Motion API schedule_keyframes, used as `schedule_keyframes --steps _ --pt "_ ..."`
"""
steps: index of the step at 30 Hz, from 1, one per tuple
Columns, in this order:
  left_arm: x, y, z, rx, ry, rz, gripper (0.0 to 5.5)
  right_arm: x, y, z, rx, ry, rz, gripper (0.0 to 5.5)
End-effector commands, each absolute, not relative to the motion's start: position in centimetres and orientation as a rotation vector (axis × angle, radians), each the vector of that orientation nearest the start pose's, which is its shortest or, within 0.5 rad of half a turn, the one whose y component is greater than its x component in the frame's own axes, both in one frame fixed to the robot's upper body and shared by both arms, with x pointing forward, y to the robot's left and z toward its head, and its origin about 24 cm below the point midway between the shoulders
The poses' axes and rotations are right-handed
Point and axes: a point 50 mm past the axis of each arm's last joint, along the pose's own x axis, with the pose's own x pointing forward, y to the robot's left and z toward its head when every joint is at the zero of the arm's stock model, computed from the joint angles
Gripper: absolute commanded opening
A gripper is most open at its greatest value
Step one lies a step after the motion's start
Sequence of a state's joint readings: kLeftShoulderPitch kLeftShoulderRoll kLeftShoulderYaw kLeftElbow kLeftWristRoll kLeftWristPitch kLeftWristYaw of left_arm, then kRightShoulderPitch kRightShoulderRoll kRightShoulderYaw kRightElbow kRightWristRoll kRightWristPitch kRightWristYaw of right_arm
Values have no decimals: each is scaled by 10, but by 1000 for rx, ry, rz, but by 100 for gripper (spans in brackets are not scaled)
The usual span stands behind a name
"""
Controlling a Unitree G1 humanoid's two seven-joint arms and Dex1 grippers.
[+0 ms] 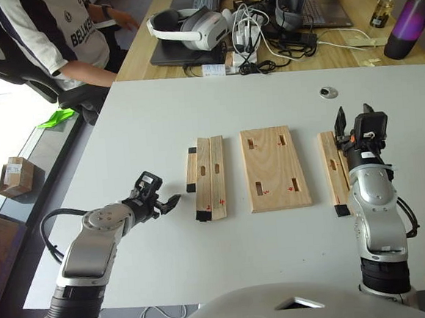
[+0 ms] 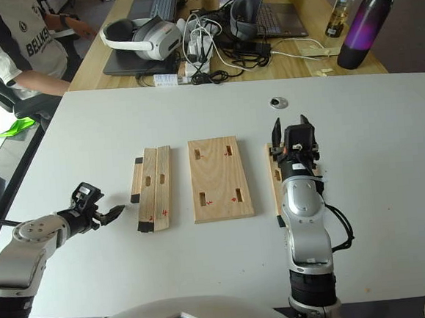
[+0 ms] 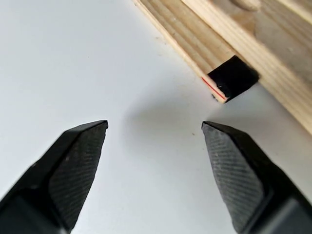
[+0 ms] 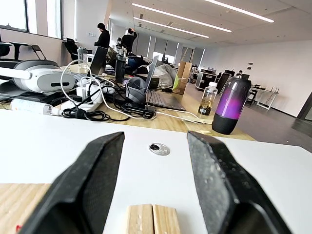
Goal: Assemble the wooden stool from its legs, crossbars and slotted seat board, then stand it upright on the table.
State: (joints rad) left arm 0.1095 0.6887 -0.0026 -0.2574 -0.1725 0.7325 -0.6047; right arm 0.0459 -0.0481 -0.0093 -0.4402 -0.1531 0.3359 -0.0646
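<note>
**On white table [image 1: 194, 109]: stool parts lying flat, unassembled**

At table centre, the pale rectangular slotted seat board [image 1: 275, 167] is lying flat between a left set of black-capped wooden slats [image 1: 207, 178] and a right set [image 1: 332, 172]. Left gripper [image 1: 172, 203] is hovering released beside the left set's black end. Right gripper [image 1: 353, 115] is gaping over the right set.

I see the seat board [image 1: 275, 168] lying flat at the middle of the white table [image 1: 194, 109]. The left bars [image 1: 206, 177] lie beside it, with my left gripper [image 1: 170, 202] near their front end. My right gripper [image 1: 355, 118], fingers apart, is above the right bars [image 1: 334, 171]
</note>
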Motion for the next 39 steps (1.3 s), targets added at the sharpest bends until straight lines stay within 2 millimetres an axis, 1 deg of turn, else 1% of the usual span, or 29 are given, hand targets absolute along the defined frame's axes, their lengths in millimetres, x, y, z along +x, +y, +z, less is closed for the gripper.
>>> schedule_keyframes --steps 1,3,5,8,10,13,16,20,23,26,30,31,35,39 --pt "213 238 56 314 763 -626 358 234 -165 103 -162 -66 -172 238" --pt "221 238 57 301 756 -596 358 236 -164 102 -151 -67 -179 238" --pt "226 240 53 301 755 -549 358 237 -162 102 -140 -68 -180 238" --pt "229 229 49 225 752 -532 358 241 -160 104 -70 -69 -202 238" --pt "230 223 48 181 760 -538 358 244 -162 108 -4 -79 -253 238" --pt "229 228 46 175 805 -543 358 247 -165 117 41 -126 -321 238" --pt "229 228 47 127 832 -585 358 250 -163 120 48 -148 -335 238" --pt "234 232 39 89 834 -462 358 254 -161 124 55 -167 -333 238" --pt "238 233 35 68 835 -420 358 254 -162 127 51 -175 -336 238" --pt "245 239 30 106 840 -360 358 256 -163 127 51 -178 -338 238" --pt "252 255 27 168 828 -245 358 260 -161 129 48 -188 -325 238" --pt "253 255 28 165 819 -246 358 260 -161 129 47 -188 -326 238" --pt "252 240 32 93 790 -383 358 262 -162 128 40 -188 -327 238" --pt "249 234 33 77 803 -476 358 263 -162 128 35 -188 -327 238"
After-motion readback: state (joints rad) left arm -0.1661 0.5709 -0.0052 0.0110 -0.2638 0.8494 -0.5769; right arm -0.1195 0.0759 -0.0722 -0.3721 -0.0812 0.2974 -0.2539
